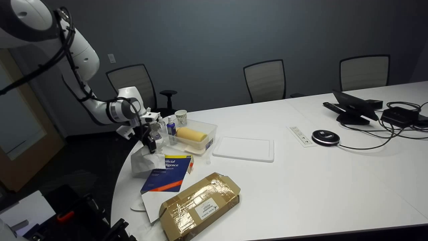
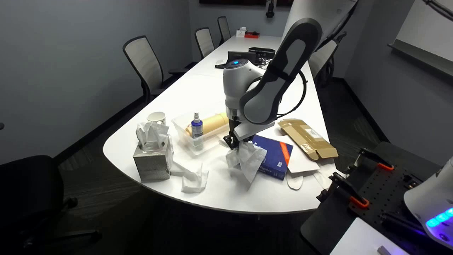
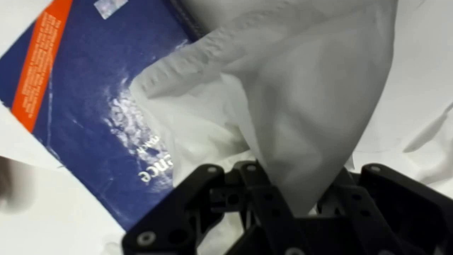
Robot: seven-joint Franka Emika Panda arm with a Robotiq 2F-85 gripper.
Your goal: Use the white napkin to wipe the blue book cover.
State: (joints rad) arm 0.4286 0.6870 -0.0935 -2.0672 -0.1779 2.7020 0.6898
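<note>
1 napkin [image 3: 311,99] hangs pinched in the gripper [image 3: 300,186], partly over the book [image 3: 85,88]; wiping seems in hand; next, release the napkin.

Wht tbl [image 1: 301,187] w/ clear plastic bin [image 1: 212,136]; yellowish cylinder [image 1: 191,134] lies in it, blue spray btl [image 2: 196,129] upright too. Patterned paper cup [image 1: 181,117] nr bin. In an ext. view, silver tissue box [image 2: 152,166], tissue [image 2: 152,136] poking out top, & loose crumpled sheet [image 2: 195,181] just beside. Flat wht panel [image 1: 245,149] nr bin. Tan cardbd box [image 1: 190,203] w/ wht label [image 1: 206,208], smooth flat wht sheet [image 1: 153,202] next to it. Farther off: outlet strip [image 1: 301,135], blk corded round device [image 1: 326,137], blk tilted screen [image 1: 356,104]. Mesh-back chairs [image 1: 265,80] along tbl.
</note>
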